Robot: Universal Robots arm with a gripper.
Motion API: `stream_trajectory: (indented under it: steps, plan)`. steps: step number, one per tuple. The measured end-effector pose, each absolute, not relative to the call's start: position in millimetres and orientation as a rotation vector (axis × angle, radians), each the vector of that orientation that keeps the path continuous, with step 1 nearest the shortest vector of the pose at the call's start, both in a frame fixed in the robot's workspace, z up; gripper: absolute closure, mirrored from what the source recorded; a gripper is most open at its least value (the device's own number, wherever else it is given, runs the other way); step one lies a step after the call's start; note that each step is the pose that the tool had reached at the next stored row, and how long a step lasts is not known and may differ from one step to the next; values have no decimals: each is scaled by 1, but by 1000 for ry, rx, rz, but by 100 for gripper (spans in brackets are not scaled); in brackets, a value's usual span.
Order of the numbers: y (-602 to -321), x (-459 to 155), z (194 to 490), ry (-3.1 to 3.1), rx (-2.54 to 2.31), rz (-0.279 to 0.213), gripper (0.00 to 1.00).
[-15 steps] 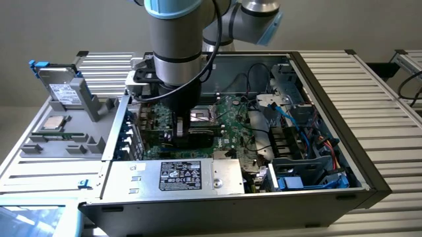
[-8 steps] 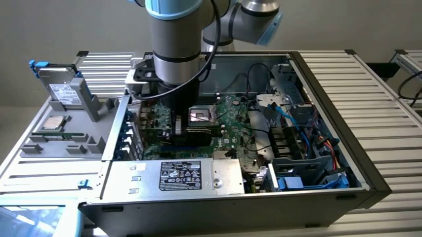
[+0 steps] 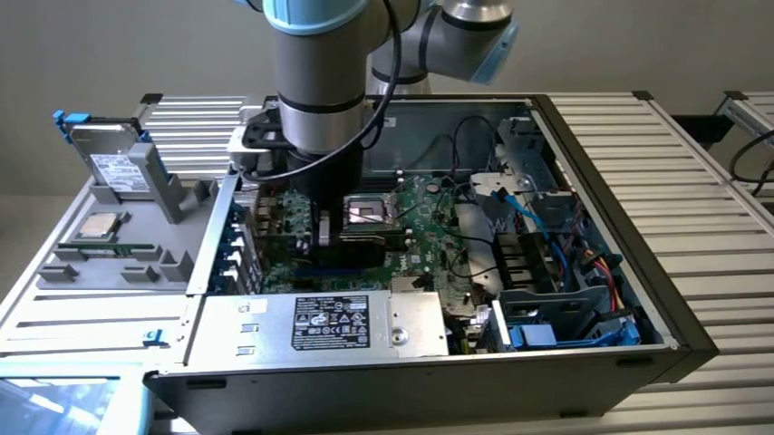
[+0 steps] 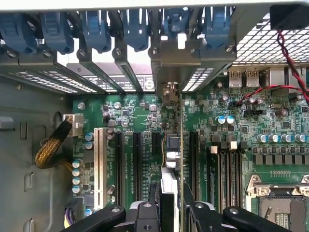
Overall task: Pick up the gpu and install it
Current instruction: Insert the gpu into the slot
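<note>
Looks like the seating step: the jaws are clamped on the gpu (image 4: pixel 174 145), which stands on edge over the motherboard (image 4: pixel 135 113) at nine o'clock from the CPU socket (image 3: pixel 366 215), and getting it home would call for a straight, even push down.

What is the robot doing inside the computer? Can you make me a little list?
place: inside the open case
claw: shut on the gpu
gpu: standing on edge, held low over the motherboard, in line with its long slots
gpu's far end: by the case's back slot openings
in its slot: cannot tell
</note>
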State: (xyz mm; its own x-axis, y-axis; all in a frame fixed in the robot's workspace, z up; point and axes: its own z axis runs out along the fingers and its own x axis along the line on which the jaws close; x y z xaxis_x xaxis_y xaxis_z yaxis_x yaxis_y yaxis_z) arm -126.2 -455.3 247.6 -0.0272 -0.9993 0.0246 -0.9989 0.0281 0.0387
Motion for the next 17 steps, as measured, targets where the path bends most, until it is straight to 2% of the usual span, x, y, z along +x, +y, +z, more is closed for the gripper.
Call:
stream_trajectory:
  steps: [17]
  plan:
    - [-452,-130,247,-2219,2159,-16,72]
